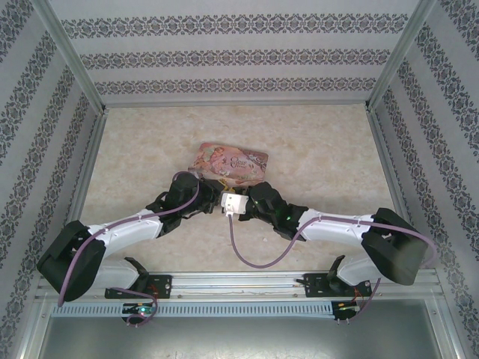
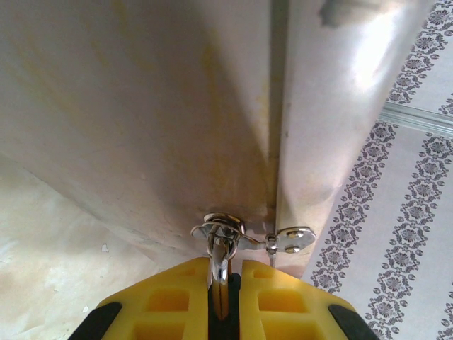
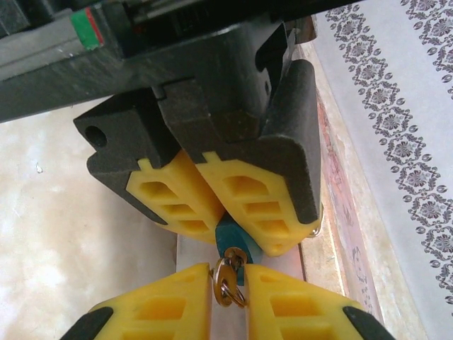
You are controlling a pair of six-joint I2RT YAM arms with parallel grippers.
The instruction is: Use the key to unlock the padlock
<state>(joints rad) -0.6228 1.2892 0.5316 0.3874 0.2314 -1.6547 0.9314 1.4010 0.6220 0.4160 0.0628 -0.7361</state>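
Key is in the padlock, gripping step

The left pincer (image 2: 226, 273) is closed on the padlock (image 3: 232, 244), its teal body at lower centre of the right wrist view. Just under it, the right pincer (image 3: 228, 289) is closing on the key (image 3: 226, 278). Next, I judge, the key must be gripped and turned. The keyhole and the key blade are hidden.

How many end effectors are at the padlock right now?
2. The left end effector pinches the padlock; the right end effector is closing on the key just below it in the right wrist view. None seems hidden.
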